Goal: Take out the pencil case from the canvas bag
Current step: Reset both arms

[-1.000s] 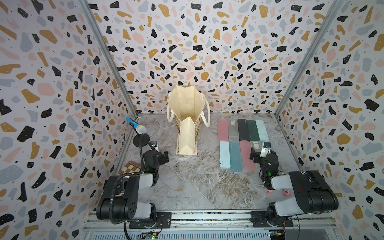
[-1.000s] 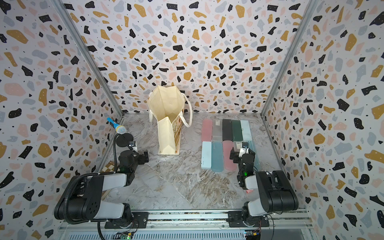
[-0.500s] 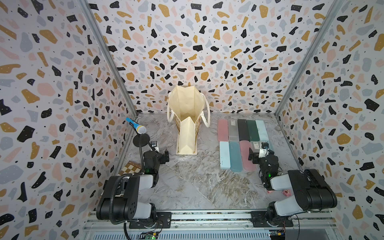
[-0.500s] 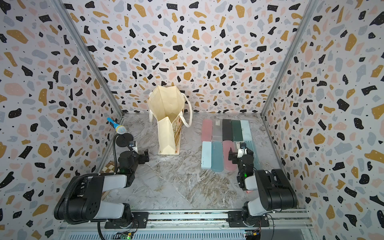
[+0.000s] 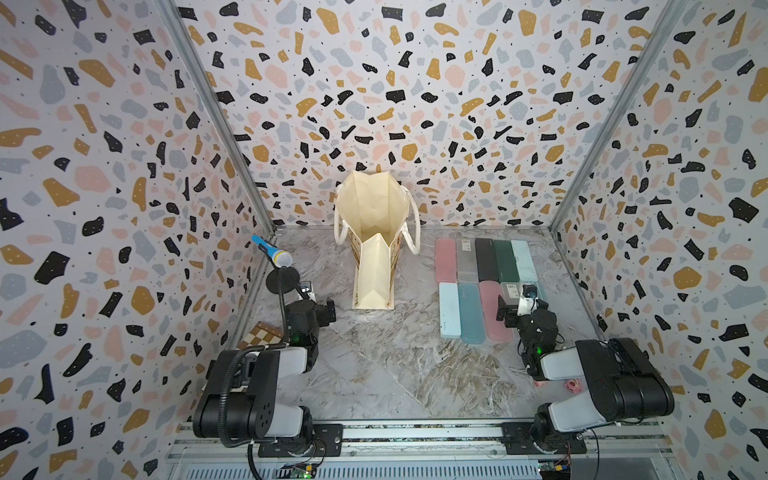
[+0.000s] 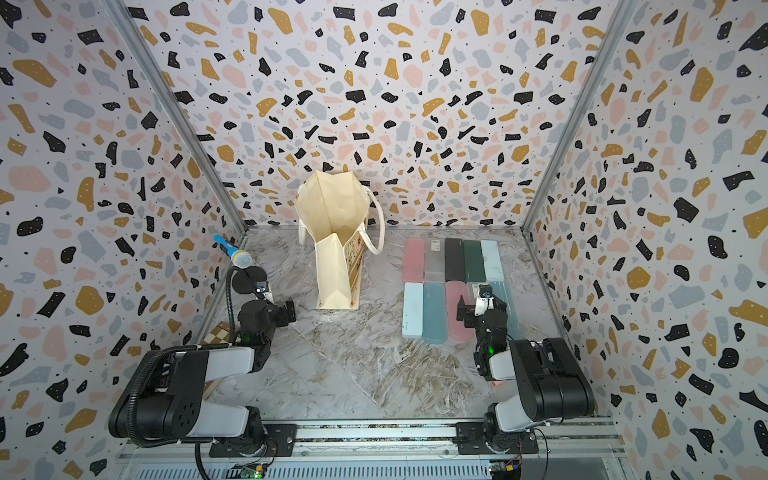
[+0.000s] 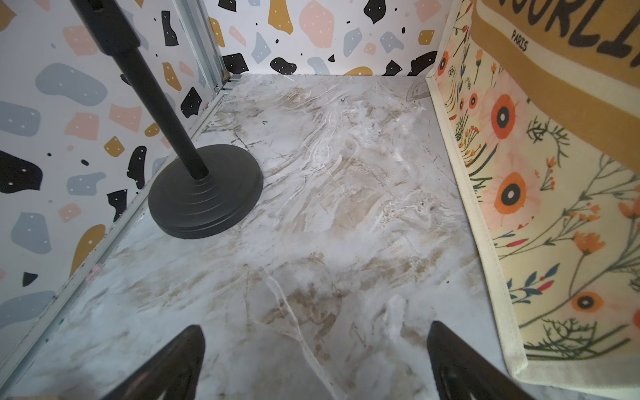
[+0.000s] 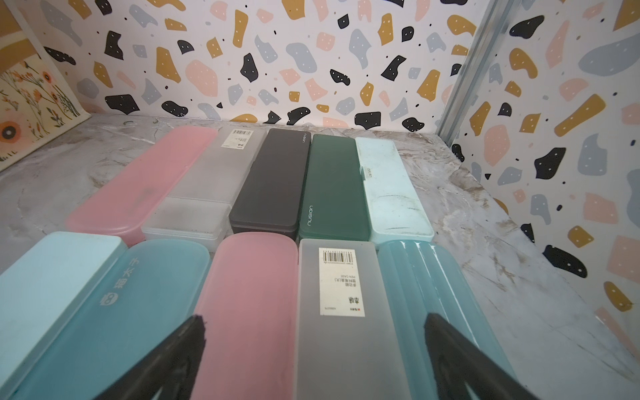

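Canvas bag (image 5: 372,232) stands upright toward the back of the counter (image 5: 395,365). Its mouth gapes wide and its two loop handles droop down either side. Both top views look into the cream lining and no pencil case shows there, though the near gusset folds inward and hides the bottom. On the right arm's side of the bag, a little apart from it, ten plastic cases (image 5: 484,259) lie flat in two tidy rows of five, edge to edge. On the bag's opposite side, close to the wall, a microphone stand (image 7: 206,192) sits on its round black base.

The left tool (image 7: 315,325) hangs low over bare counter just beside the bag's floral side panel, its fingers spread fully apart with nothing between them. The right tool (image 8: 313,317) hovers over the row of cases farther from the bag, likewise spread wide and empty. Whether it touches the cases beneath cannot be told.

Neither tool is inside the bag or above its rim, so the reach into the bag appears not to have begun. The next move likely calls for one arm to rise clear of the tall rim and come down through the mouth toward the hidden bottom. The cloth walls are soft, so the other tool may need to steady a rim or handle to keep the bag from tipping or folding shut.
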Robot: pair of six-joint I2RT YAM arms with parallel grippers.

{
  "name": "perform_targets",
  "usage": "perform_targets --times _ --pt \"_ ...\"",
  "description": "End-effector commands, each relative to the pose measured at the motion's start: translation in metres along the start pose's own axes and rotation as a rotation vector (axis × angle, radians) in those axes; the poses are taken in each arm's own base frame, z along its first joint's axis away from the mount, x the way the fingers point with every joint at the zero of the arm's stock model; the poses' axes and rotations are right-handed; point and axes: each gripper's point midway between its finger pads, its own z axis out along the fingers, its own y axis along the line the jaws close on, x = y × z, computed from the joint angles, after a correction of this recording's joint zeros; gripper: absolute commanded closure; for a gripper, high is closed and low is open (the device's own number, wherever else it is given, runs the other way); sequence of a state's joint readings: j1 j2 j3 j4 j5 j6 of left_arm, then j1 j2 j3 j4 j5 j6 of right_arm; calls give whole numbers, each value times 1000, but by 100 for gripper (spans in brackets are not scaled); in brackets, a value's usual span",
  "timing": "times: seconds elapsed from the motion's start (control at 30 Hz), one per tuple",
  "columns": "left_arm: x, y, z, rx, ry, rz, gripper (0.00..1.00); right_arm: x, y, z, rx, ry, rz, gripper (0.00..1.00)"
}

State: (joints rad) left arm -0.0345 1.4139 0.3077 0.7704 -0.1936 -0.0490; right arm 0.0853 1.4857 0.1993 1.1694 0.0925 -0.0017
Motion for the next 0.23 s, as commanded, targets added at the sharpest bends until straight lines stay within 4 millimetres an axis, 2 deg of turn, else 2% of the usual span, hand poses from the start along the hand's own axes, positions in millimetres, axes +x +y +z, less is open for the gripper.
perform_targets --times 0.0,0.2 --pt "-18 1 2 -12 -54 -18 1 -19 1 3 -6 -59 -1 1" --pt "-19 -1 1 -5 -58 -12 1 -19 1 3 -5 -56 0 1"
